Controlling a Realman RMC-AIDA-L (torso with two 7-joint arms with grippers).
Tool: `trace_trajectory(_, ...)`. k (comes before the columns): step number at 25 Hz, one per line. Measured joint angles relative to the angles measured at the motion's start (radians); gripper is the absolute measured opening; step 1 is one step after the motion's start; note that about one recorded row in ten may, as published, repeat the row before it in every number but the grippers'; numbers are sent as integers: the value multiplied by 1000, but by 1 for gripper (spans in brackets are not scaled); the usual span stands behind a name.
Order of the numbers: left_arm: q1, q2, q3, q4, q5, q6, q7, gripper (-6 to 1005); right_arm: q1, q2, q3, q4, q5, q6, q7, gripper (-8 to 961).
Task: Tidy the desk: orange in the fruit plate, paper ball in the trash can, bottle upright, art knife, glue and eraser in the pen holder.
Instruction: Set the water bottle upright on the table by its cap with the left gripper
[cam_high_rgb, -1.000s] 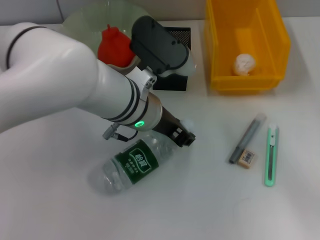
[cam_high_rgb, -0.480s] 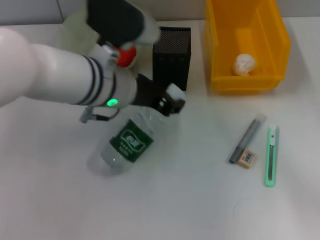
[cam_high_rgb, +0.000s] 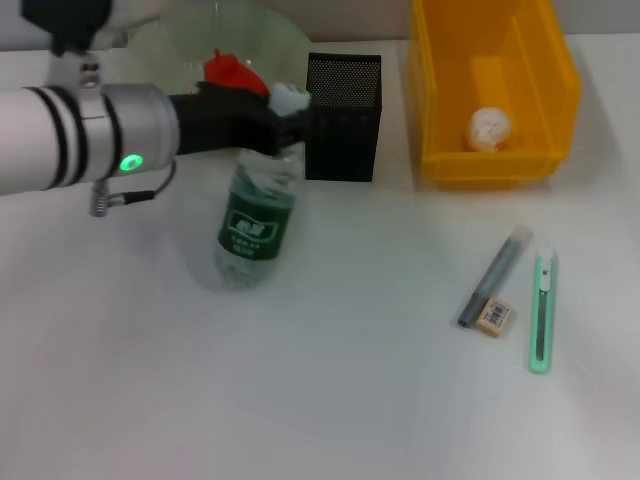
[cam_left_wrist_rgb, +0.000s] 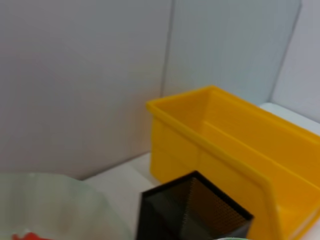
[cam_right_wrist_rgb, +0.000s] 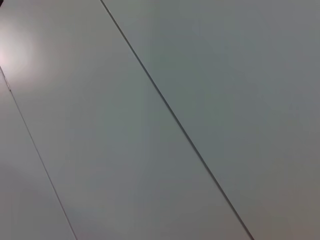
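Head view: The yellow bin (cam_high_rgb: 545, 160) at 1 o'clock contains the paper ball (cam_high_rgb: 490, 127). The glass fruit plate (cam_high_rgb: 170, 50) at 11 o'clock holds a red object (cam_high_rgb: 230, 72). The black mesh pen holder (cam_high_rgb: 342, 115) stands between plate and bin. The left gripper (cam_high_rgb: 285, 120) is clamped on the neck of the water bottle (cam_high_rgb: 252, 222), which stands nearly upright, base on the table (cam_high_rgb: 320, 400). At 4 o'clock lie the glue stick (cam_high_rgb: 493, 277), eraser (cam_high_rgb: 493, 317) and green art knife (cam_high_rgb: 541, 312).

Left wrist view: It shows the bin (cam_left_wrist_rgb: 240, 150), the pen holder (cam_left_wrist_rgb: 192, 212) and the plate rim (cam_left_wrist_rgb: 60, 200).

Right wrist view: Only a grey panelled surface (cam_right_wrist_rgb: 160, 120) shows; the right gripper is out of sight.
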Motion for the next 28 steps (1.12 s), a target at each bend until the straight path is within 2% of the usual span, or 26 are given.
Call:
trace_trajectory(8, 79, 1, -24, 12, -46, -64, 79, 489, 17, -1, 0, 1, 0, 14, 1, 594)
trace_trajectory(16, 150, 2, -67, 27, -197, -74, 232, 499, 39, -2, 0, 2, -3, 26, 6, 594)
trace_trajectory(22, 189, 2, -76, 27, -256, -81, 306, 506, 43, -2, 0, 2, -5, 27, 7, 594)
trace_trajectory(24, 218, 2, -82, 27, -329, -86, 382, 509, 44, -2, 0, 2, -6, 27, 7, 594)
trace_trajectory(28, 235, 2, -90, 28, -371, -86, 422, 514, 46, -2, -2, 2, -6, 27, 8, 593)
